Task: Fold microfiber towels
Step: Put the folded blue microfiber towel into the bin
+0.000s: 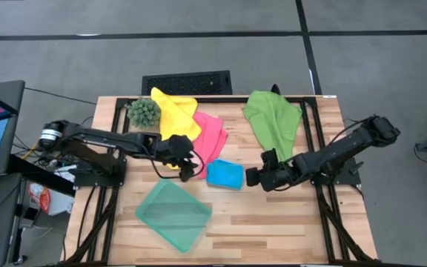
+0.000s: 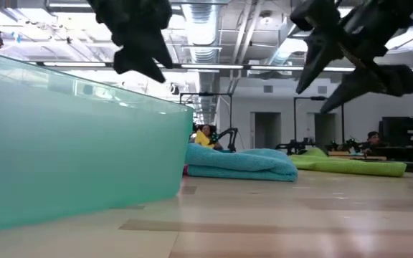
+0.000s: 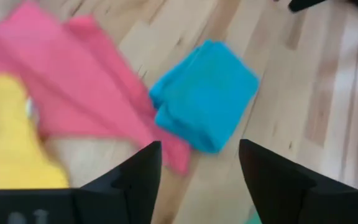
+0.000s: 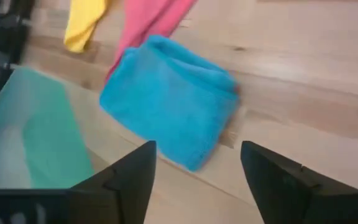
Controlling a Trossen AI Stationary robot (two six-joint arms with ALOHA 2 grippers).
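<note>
Where folded, blue towel (image 1: 224, 175) plush rectangle; tools apart.

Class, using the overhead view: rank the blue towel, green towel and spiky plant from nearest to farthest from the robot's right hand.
1. Blue towel, folded, just beside the right hand.
2. Green towel, at the table's far edge.
3. Spiky plant, far corner on the left arm's side.

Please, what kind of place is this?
Probably a robotics lab or workshop: the low view shows exposed ceiling ducts and another robot arm on a distant bench; the wooden worktable stands on a smooth grey floor.
</note>
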